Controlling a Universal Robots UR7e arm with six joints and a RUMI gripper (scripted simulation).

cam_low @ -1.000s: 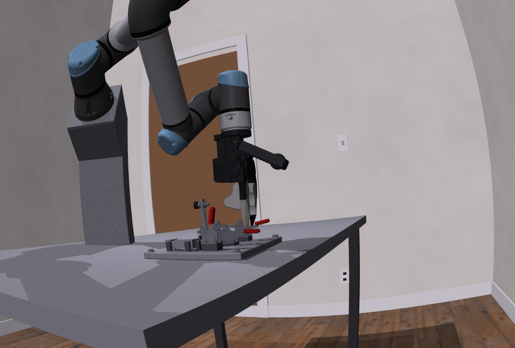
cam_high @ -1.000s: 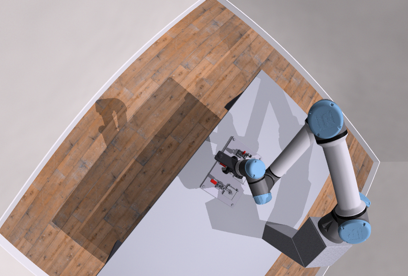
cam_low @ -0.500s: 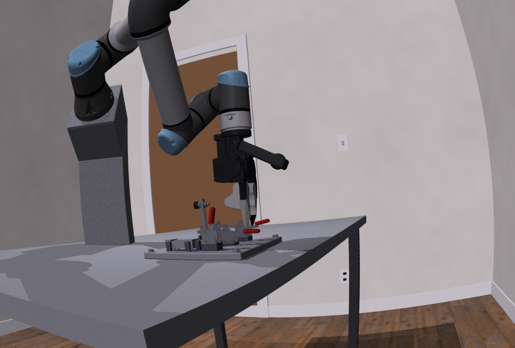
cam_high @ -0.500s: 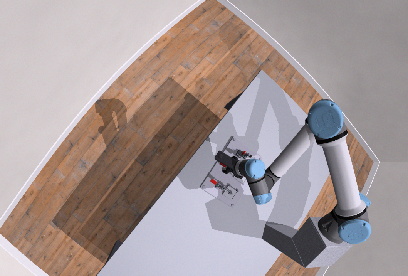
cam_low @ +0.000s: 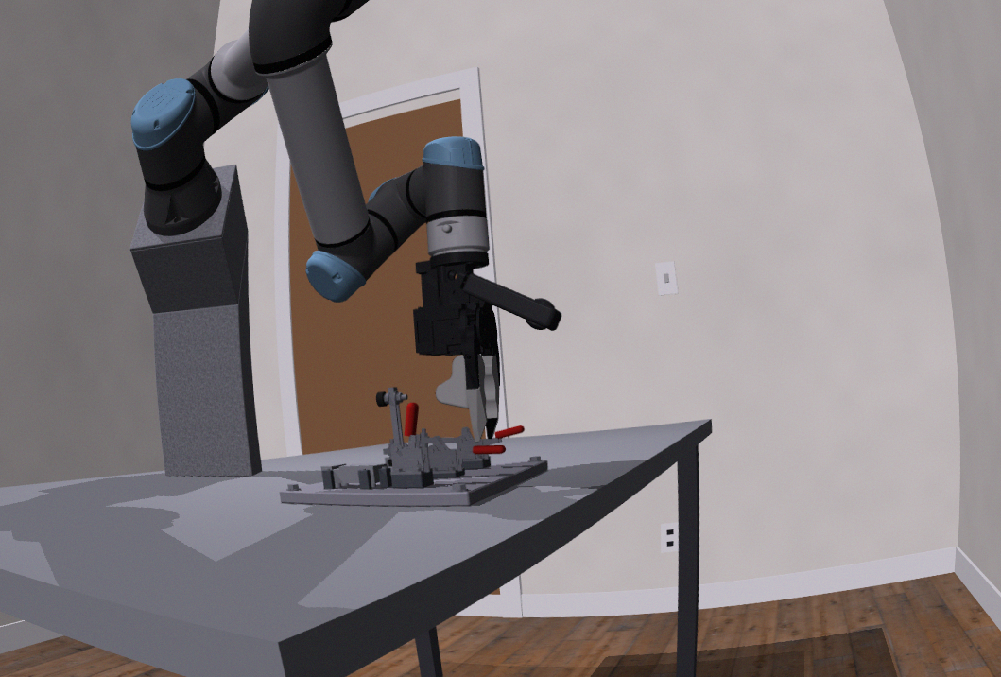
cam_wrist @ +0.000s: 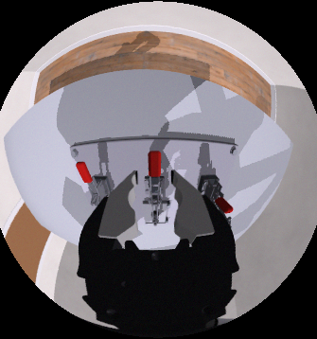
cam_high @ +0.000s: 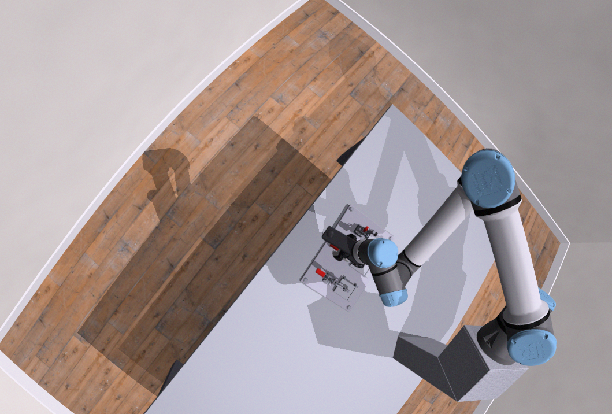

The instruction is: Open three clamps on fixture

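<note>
The fixture plate (cam_high: 341, 301) (cam_low: 373, 497) carries three toggle clamps with red handles. The right clamp's handle (cam_low: 411, 419) (cam_wrist: 223, 205) stands up and its arm (cam_low: 395, 419) is raised, so it looks open. The middle clamp's handle (cam_low: 489, 449) (cam_wrist: 154, 163) and the left clamp's handle (cam_high: 320, 272) (cam_low: 509, 431) (cam_wrist: 83, 172) lie low, and both clamps look closed. My gripper (cam_low: 484, 436) (cam_wrist: 154, 171) is partly open and holds nothing. It points down just above the middle clamp, with one finger on each side in the wrist view. The top view hides the fingertips behind the arm.
Grey blocks (cam_low: 350, 477) sit on the plate in front of the right clamp. The side clamps stand close to my fingers on either side. The plate's long edge lies near the table (cam_high: 267, 342) (cam_low: 198, 590) edge. The robot's pedestal (cam_high: 486, 376) (cam_low: 198, 383) stands on the opposite side.
</note>
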